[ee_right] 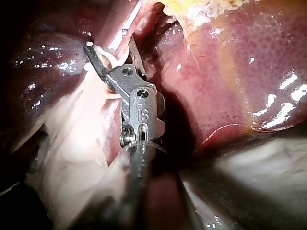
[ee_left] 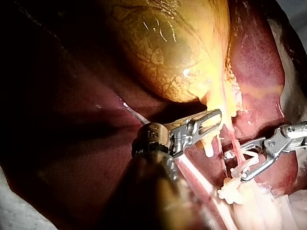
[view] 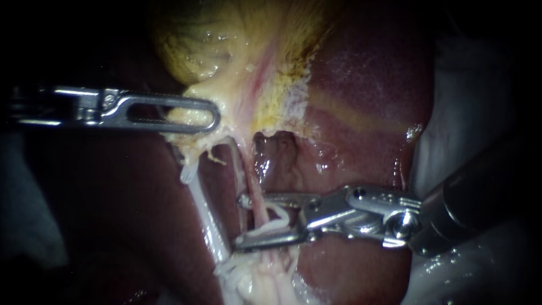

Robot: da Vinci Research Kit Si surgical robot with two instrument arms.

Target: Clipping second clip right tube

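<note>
Nearest the lens, our right instrument [view: 241, 221] stands with jaws wide apart astride the right tube [view: 255, 192], holding an open white clip, poised to clip. Our left instrument [view: 212, 116] has its jaws clamped on the gallbladder [view: 192, 51], likely tensioning it off the liver [view: 367, 73] for exposure.

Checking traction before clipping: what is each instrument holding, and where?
Left instrument grips the gallbladder at its narrow lower end. Right instrument holds an open white clip; it stands open astride the right tube.

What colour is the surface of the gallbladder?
Yellow-olive, with a fine net-like pattern; the gallbladder shows best in the left wrist view.
</note>
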